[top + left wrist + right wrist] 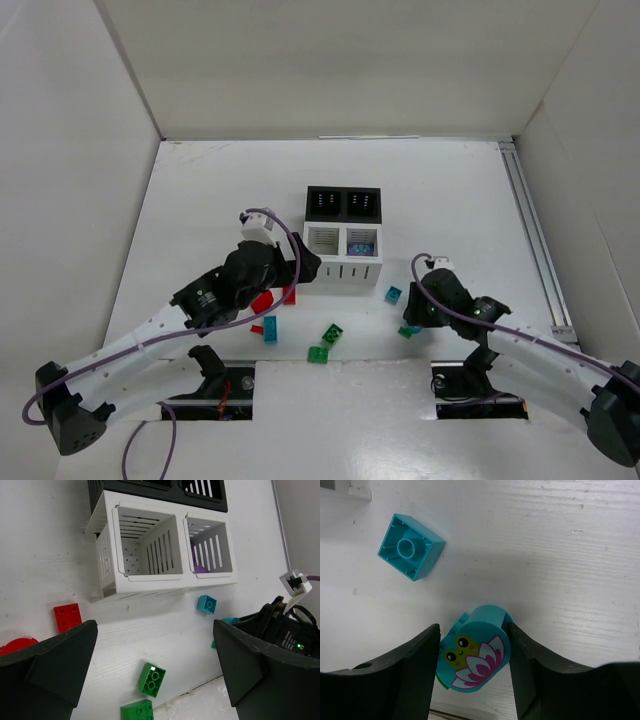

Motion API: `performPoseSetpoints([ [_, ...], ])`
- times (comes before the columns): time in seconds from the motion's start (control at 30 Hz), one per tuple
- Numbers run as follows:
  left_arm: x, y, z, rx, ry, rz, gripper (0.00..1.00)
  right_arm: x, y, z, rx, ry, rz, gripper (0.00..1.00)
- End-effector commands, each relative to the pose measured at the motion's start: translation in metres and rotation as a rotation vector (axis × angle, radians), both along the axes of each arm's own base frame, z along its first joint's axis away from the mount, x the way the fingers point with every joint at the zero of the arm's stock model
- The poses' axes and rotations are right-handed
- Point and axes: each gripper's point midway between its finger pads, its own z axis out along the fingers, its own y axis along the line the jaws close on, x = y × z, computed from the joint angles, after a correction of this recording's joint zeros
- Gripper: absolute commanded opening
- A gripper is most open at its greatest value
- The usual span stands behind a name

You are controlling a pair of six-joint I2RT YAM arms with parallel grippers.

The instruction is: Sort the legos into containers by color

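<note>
My right claw (472, 630), low in the middle of the frame, squeezed a blue-green oval piece (479, 660) with a frog on it. A blue-green brick (411, 546) lay at the upper left. My left claw (154, 640) was wide open and held nothing. The white boxes (150, 582) sat at the top of its view.

- We see only half of a red round piece (17, 644); the left jaws hide the rest.
- The bottom edge cuts off a green brick (137, 711).
- The white bin (210, 545) hides most of a purple piece (200, 569).
- Under the teal oval (475, 655) a green sliver (440, 681) shows, and we cannot tell its shape.
</note>
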Motion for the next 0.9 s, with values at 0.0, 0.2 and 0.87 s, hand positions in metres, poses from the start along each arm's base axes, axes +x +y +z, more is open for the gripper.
performPoseSetpoints([
  [0.0,-0.001,-0.003,0.013,-0.039,-0.044,-0.020,1.00,-0.008,-0.006,-0.013,-0.031,0.055,-0.035,0.41],
  [0.2,-0.002,-0.006,0.010,-0.030,-0.037,-0.040,1.00,0.012,0.001,0.013,-0.087,-0.026,0.020,0.36],
  [0.87,0.004,0.034,-0.006,-0.054,0.098,0.197,1.00,0.134,0.186,0.222,-0.016,-0.665,0.645,0.37],
])
